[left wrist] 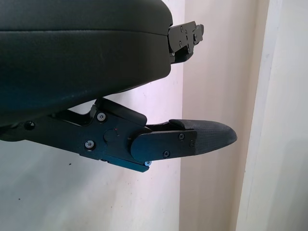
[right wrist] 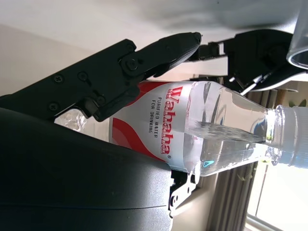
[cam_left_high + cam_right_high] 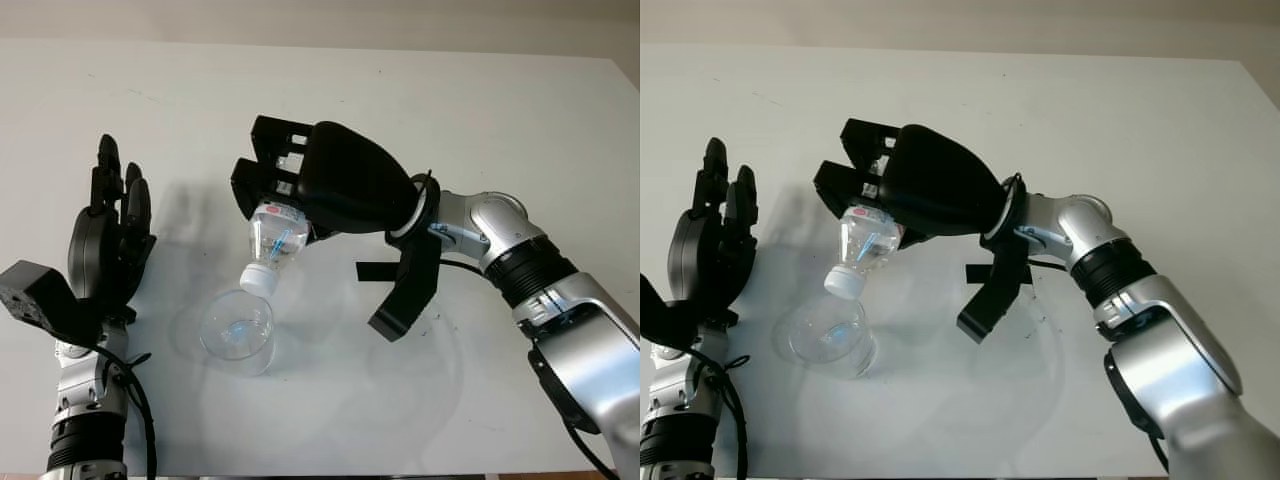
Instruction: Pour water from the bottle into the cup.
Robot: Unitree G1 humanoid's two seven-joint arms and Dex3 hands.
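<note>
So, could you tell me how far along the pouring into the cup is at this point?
Done: the right hand has grasped the bottle and tipped it neck-down over the clear cup. In hand: the pour itself; the white cap looks still on, with water pooled at the neck in the right wrist view. Left: getting water into the cup, then setting the bottle down. The left hand is open beside the cup.
</note>
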